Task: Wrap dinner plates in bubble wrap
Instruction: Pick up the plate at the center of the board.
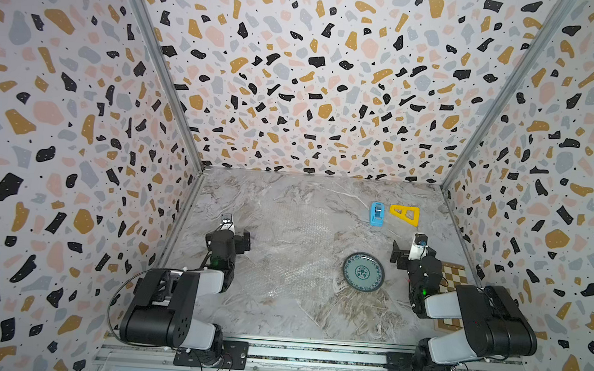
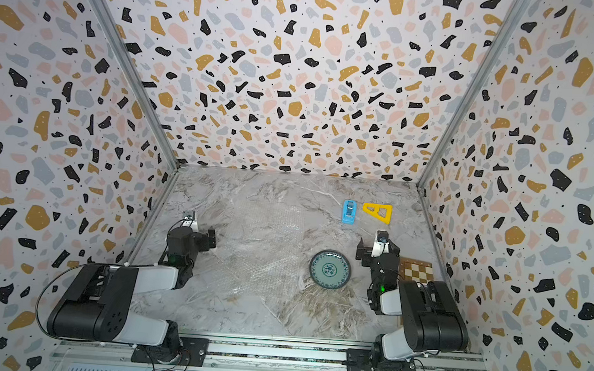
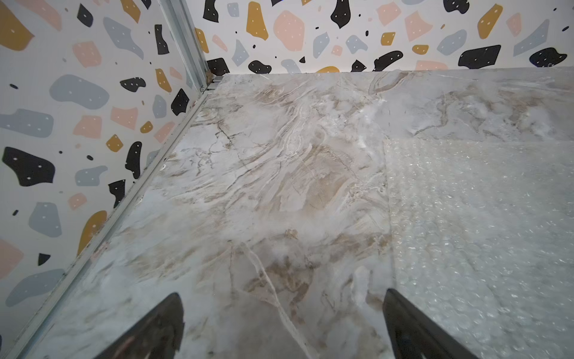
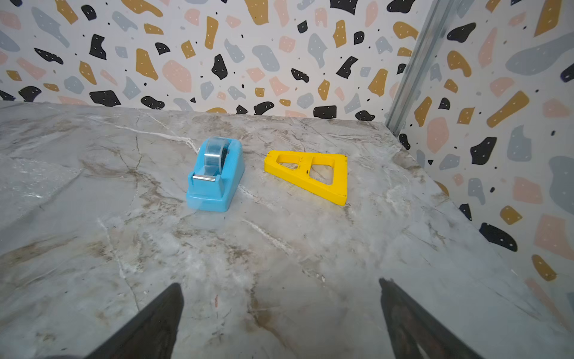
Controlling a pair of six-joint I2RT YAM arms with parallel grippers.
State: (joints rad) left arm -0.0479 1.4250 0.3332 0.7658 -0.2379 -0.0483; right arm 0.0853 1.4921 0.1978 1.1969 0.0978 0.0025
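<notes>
Plate (image 1: 363, 272) beside bubble wrap (image 1: 291, 244), tape dispenser (image 4: 214, 175), wedge (image 4: 310, 177) behind, L end effector (image 3: 282, 293), R end effector (image 4: 279, 282) wide

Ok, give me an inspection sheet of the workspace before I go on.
Surface: marble table, no spills seen.
Job's things: wrap spread flat mid-table; plate face up, unwrapped, by the wrap's right edge, overlap unclear.
Clutter: tape dispenser and yellow triangle back right; chessboard partly under the right arm.
Grippers: left gripper open, empty, near the wrap's left edge; right gripper open, empty, facing the dispenser.
Cables: black cable loops out beside the left arm.
Surroundings: terrazzo-pattern walls on three sides; rail along the front.
</notes>
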